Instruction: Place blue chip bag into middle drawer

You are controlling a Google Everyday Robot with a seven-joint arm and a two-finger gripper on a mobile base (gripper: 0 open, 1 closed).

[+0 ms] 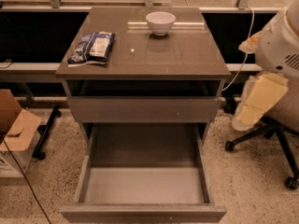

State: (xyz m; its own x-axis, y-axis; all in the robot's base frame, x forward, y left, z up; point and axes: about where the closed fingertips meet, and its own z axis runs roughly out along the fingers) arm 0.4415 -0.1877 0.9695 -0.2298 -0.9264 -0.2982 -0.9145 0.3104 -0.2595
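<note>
The blue chip bag (pixel 92 47) at the cabinet's (pixel 154 59) left edge could be pushed off by the gripper (pixel 260 101), parked right, open.
</note>
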